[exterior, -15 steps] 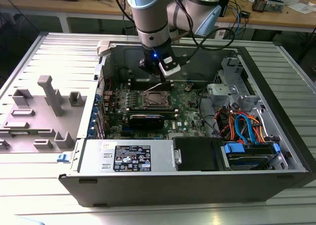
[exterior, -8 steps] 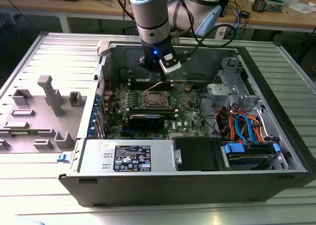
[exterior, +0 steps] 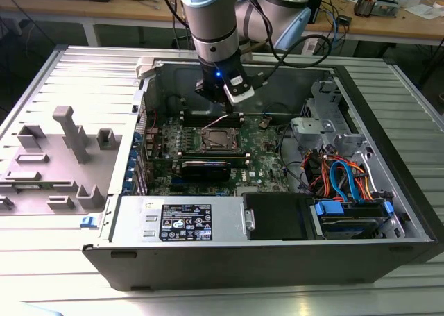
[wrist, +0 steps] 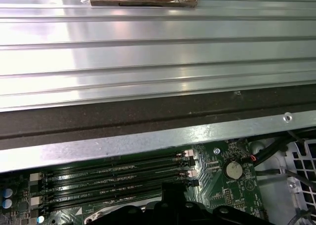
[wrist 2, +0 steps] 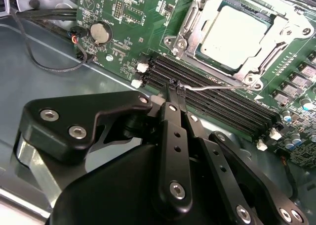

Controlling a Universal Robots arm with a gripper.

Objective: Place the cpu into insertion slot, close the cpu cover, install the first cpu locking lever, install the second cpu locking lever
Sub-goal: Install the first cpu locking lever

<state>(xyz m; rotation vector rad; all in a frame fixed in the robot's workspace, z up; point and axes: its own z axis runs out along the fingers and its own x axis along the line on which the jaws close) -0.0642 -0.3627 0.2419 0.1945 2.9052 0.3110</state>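
The cpu (wrist 2: 236,33), a dull silver square, lies in the insertion slot (exterior: 220,139) on the green motherboard. The cpu cover (wrist 2: 184,31), a metal frame, lies flat around it. A thin wire locking lever (wrist 2: 217,88) runs along the memory slots beside the socket, and its hooked end meets my fingertips. My gripper (wrist 2: 174,86) is shut, its two black fingers pinched together on that lever end. In the exterior view the gripper (exterior: 223,106) hangs over the far side of the socket, and the lever (exterior: 218,121) slants up toward it.
Black memory slots (wrist 2: 217,99) lie right under the fingers. A coin battery (wrist 2: 101,33) and thin cables sit nearby. The case wall (wrist: 148,141) rises close behind. Drive cables (exterior: 347,177) fill the exterior view's right, and a grey fixture (exterior: 66,153) stands at its left.
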